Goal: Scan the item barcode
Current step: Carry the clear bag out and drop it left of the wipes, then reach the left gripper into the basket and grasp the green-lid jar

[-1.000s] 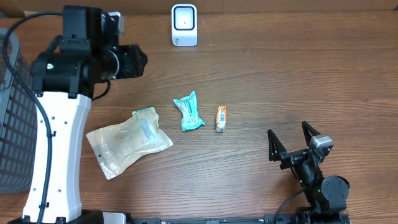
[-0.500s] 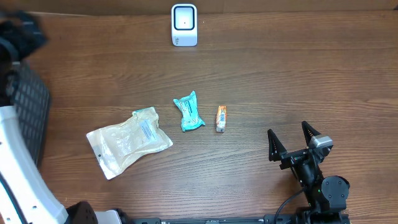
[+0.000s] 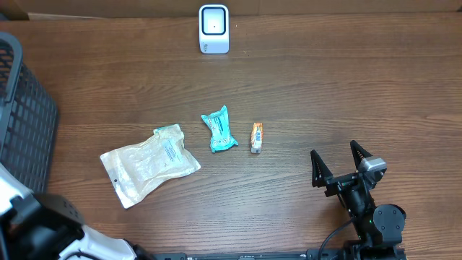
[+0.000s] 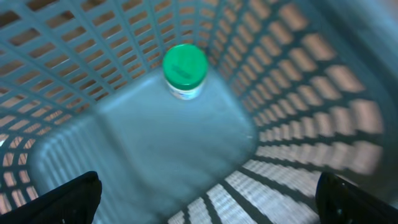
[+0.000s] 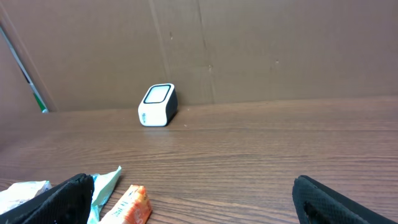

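1 clear pouch (image 3: pixel 148 165) | 1 teal packet (image 3: pixel 219 131) | 1 orange packet (image 3: pixel 256 136) | 1 scanner (image 3: pixel 214 29)

Perhaps mock checkout: scanner (image 3: pixel 214 29), basket (image 3: pixel 27 123).

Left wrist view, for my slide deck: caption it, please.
Open left gripper over a green-capped bottle inside the grey mesh basket.

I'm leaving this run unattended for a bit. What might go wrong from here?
1. The open left end effector hangs above the basket over a green-capped bottle; it may snag the mesh wall when reaching in.
2. The orange packet lies close beside the teal packet; a wide grasp may nudge both.
3. The clear pouch looks floppy, so its label may fold away from the scanner.
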Robot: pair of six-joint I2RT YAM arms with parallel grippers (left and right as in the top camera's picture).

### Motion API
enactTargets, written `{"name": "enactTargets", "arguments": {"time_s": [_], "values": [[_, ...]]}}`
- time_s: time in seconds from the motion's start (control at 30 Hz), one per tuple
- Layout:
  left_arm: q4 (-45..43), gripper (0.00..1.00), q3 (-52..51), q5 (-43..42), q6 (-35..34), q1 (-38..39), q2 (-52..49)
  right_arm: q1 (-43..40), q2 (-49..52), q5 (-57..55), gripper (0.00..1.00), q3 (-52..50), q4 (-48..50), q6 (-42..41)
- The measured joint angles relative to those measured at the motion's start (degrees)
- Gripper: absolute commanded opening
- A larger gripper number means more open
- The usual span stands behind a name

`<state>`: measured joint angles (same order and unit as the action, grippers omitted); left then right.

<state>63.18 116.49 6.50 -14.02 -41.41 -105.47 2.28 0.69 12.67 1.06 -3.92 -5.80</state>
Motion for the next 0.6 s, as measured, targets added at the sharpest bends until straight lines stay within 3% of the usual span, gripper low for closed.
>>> {"name": "enactTargets", "arguments": {"time_s": [0.37,0.6], "values": [[-9.6,0.99,0.0,-1.3,5.7,-2.2,-11.6,0.0,0.0,0.0,1.0,0.0,0.0,0.0],[-15.7,0.98,-0.1,-2.4,12.8,-2.6,-17.4,0.0,0.0,0.0,1.0,0.0,0.0,0.0]]}}
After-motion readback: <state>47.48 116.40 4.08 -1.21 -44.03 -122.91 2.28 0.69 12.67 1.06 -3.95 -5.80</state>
